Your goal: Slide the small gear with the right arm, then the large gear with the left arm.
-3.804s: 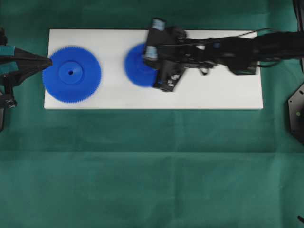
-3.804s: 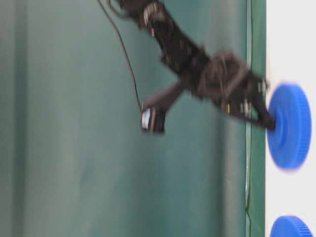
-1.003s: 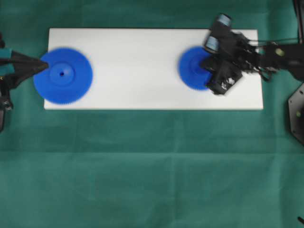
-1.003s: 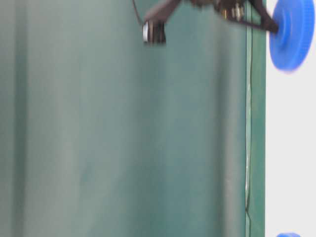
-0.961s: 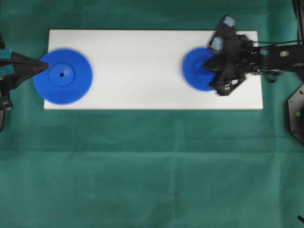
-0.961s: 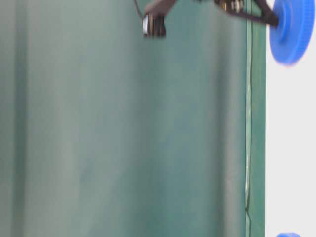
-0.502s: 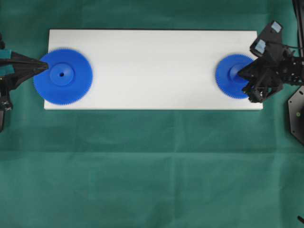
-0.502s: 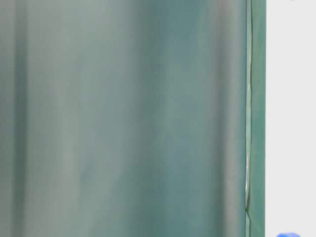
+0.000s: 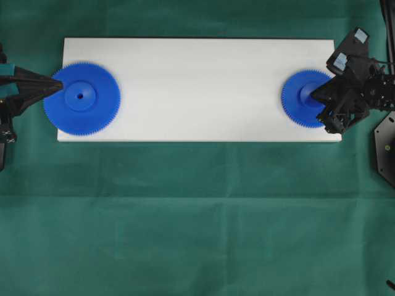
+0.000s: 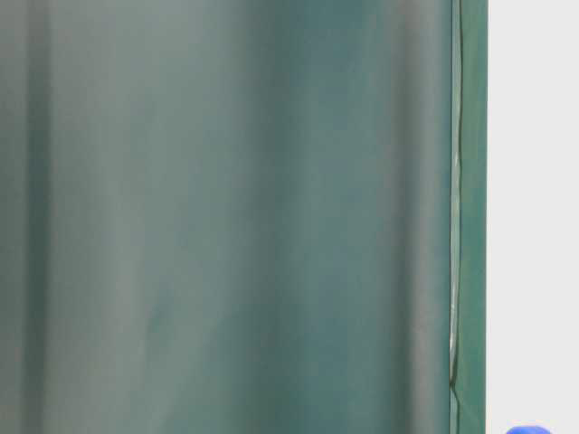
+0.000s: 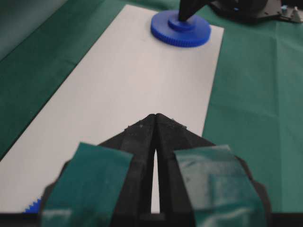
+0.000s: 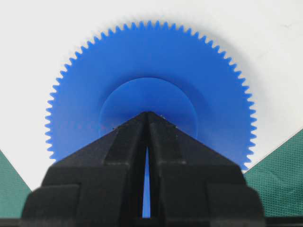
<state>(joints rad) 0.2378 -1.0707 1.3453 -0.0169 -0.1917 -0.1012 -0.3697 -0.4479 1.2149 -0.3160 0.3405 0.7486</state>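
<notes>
You're looking at the small gear [image 9: 306,98] sitting at the right end of the white board [image 9: 197,80], close to its short edge. Your right gripper [image 9: 312,95] is pressing its pointed tip down on the raised hub, fingers pinched together tip to tip with nothing held between them (the right wrist view is showing only a thin slit further back). At the other end, the large gear [image 9: 81,98] is lying on the board's left end, overhanging the edge onto the green cloth [image 9: 197,216]. Your left gripper [image 9: 60,86] is hovering well above that gear, not touching it, its teal-patched fingers [image 11: 142,137] also closed to a point and gripping nothing.
</notes>
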